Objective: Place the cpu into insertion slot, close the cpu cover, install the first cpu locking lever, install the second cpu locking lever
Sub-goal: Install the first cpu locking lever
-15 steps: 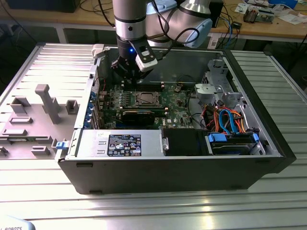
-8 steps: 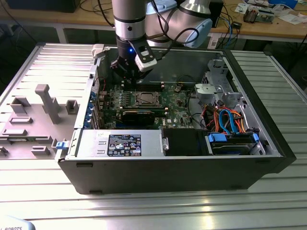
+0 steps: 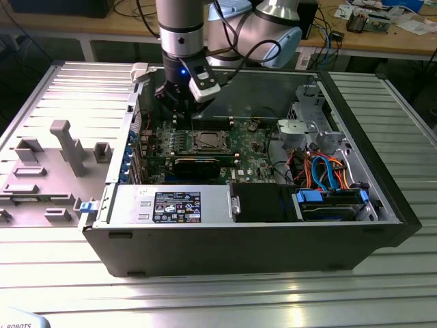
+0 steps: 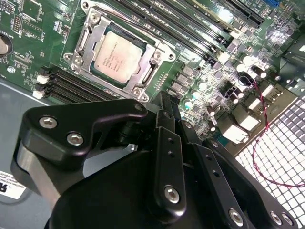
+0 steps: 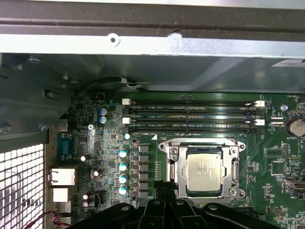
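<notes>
Pincer: we see the black two-fingered gripper [image 3: 179, 111] hanging inside the case, above the far part of the board towards the exterior view's left. In both wrist views its fingers [image 5: 159, 191] look pressed together with nothing pinched between them.

Chip: the small flat square cpu [image 5: 204, 172] with a silvery-grey metal top sits in the square, metal-rimmed insertion slot [image 4: 71, 57]. It is near the fingertips but apart from them.

Cover: the thin silvery metal cpu cover [image 5: 172, 164], a frame plate, lies flat around the chip. Its central window leaves the chip's top bare.

Exterior view: here we get the whole open black computer case [image 3: 239, 246] on the ribbed aluminium table [image 3: 205, 294]. Grey fixture blocks [image 3: 65, 143] stand to the exterior view's left, and blue and orange cables [image 3: 328, 171] lie to its right. A long black graphics card [image 3: 198, 166] lies just nearer than the socket.

First wrist view: we look straight down on the green motherboard [image 5: 281, 176]. The long narrow memory slots [image 5: 190, 114] run beside the socket.

Second wrist view: we see the gripper's black linkage from behind, and a thin red wire [image 4: 259, 133] against the perforated metal panel [image 4: 286, 162].
</notes>
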